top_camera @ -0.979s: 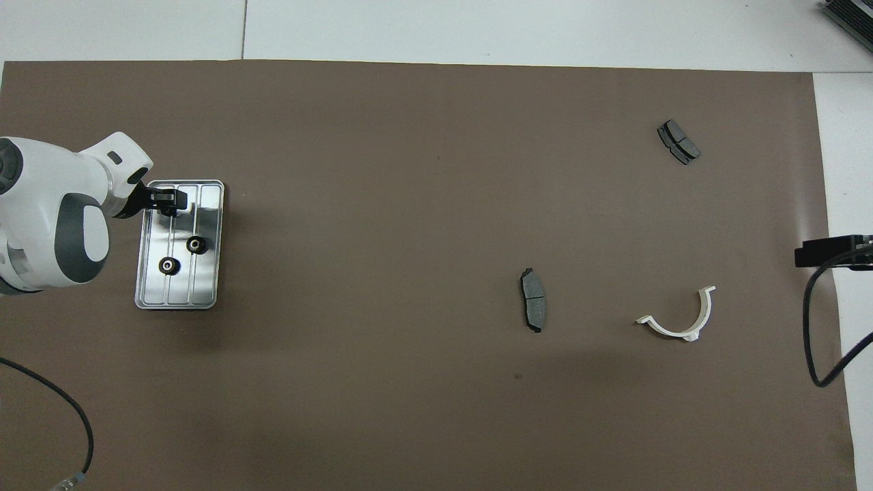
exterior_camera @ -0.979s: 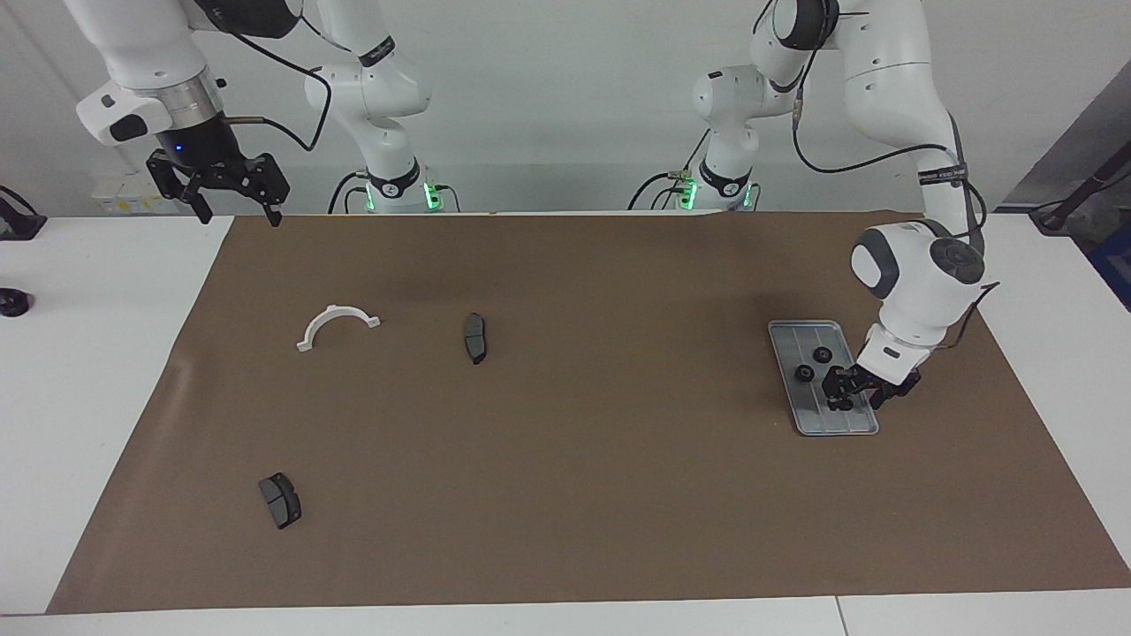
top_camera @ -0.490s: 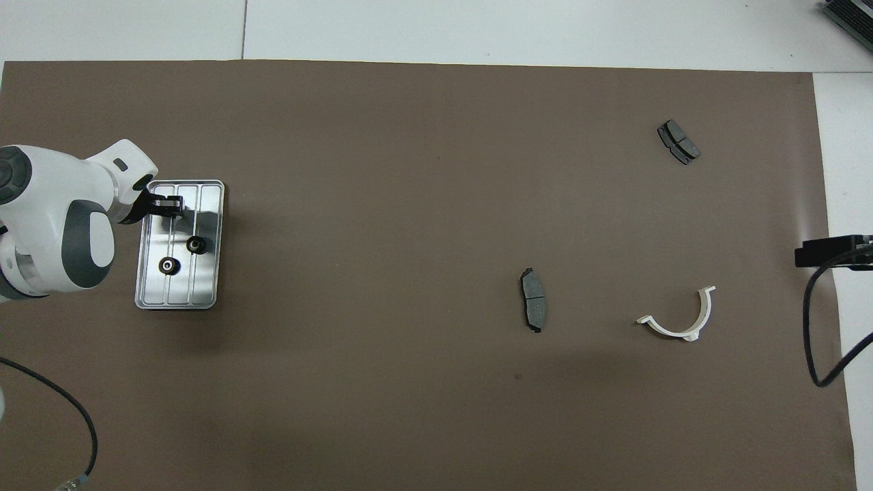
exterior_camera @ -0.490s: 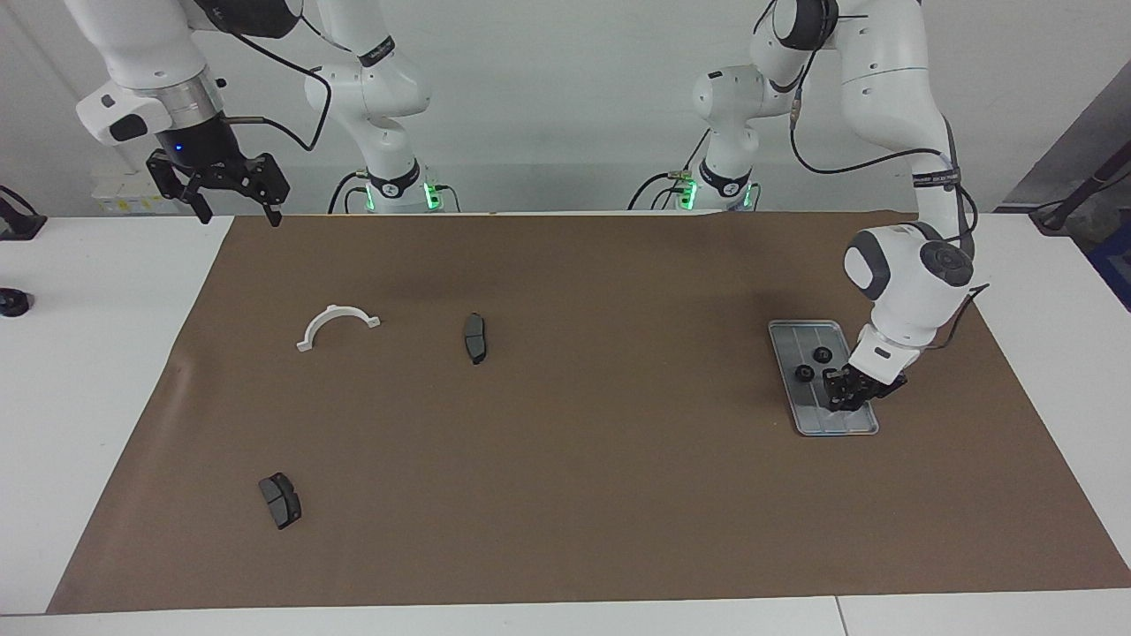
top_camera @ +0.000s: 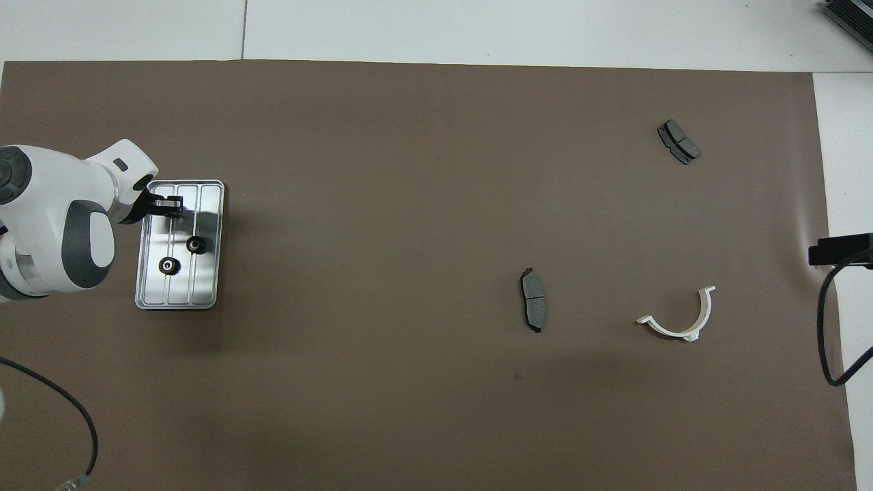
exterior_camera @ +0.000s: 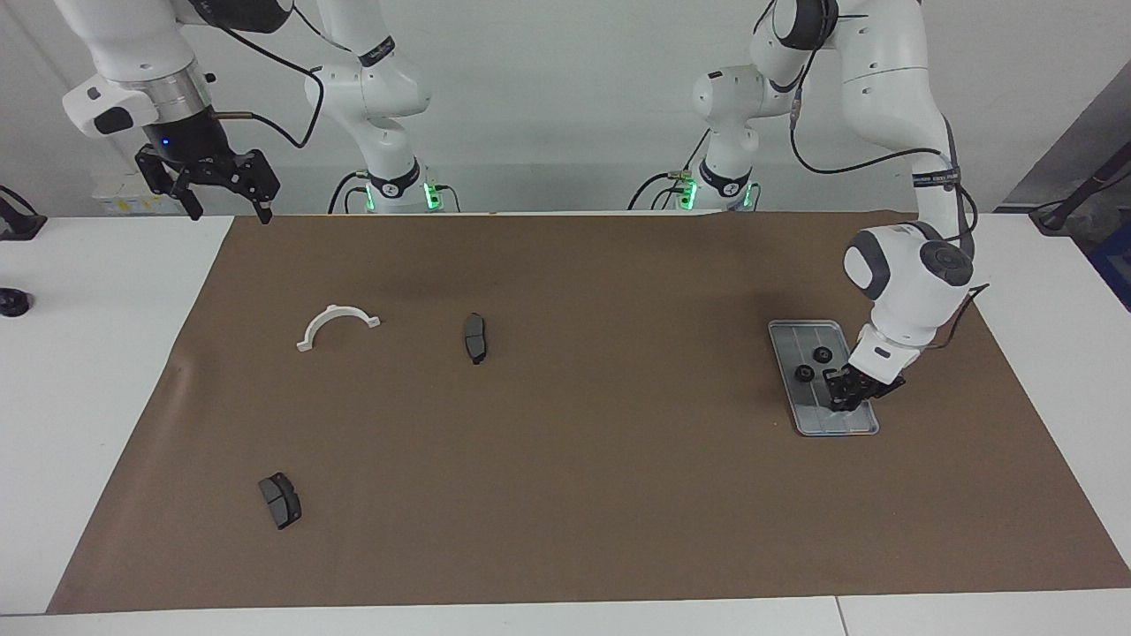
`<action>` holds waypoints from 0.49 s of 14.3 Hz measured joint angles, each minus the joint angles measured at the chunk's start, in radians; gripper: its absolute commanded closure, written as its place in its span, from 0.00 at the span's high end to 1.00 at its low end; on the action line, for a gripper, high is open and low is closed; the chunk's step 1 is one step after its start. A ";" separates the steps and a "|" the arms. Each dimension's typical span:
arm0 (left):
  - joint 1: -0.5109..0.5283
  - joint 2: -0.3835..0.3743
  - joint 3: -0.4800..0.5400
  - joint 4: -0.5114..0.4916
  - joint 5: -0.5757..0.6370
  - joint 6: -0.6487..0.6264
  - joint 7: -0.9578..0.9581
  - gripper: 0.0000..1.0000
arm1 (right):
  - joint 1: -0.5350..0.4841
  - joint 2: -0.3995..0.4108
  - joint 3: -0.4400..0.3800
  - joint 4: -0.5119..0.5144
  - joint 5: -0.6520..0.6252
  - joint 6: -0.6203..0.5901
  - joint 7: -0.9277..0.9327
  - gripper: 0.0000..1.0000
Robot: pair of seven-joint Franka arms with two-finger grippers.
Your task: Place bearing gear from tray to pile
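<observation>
Reaching into the tray [exterior_camera: 798,415], the left gripper [exterior_camera: 839,399] is closing its fingers, on what I cannot tell; the right gripper [exterior_camera: 223,205], fingers spread, waits raised.

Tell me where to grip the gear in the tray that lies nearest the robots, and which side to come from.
Grip that gear across its round toothed edge, coming straight down from above. It lies flat with its hole facing up, and the raised rim of the tray would likely block a low approach from the side. Set the fingers so that neither lands on the second gear, which sits close by but apart from it.
</observation>
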 measured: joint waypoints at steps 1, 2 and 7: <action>0.000 0.000 0.000 0.000 0.000 0.000 0.000 0.00 | 0.000 -0.001 0.000 0.000 0.000 0.000 0.000 1.00; 0.000 0.000 0.000 0.001 0.000 -0.002 0.000 0.00 | 0.000 -0.001 0.001 0.000 0.000 0.000 0.000 1.00; -0.010 -0.021 -0.015 0.091 0.000 -0.103 0.001 0.00 | 0.009 -0.003 0.008 0.000 0.000 0.001 0.060 1.00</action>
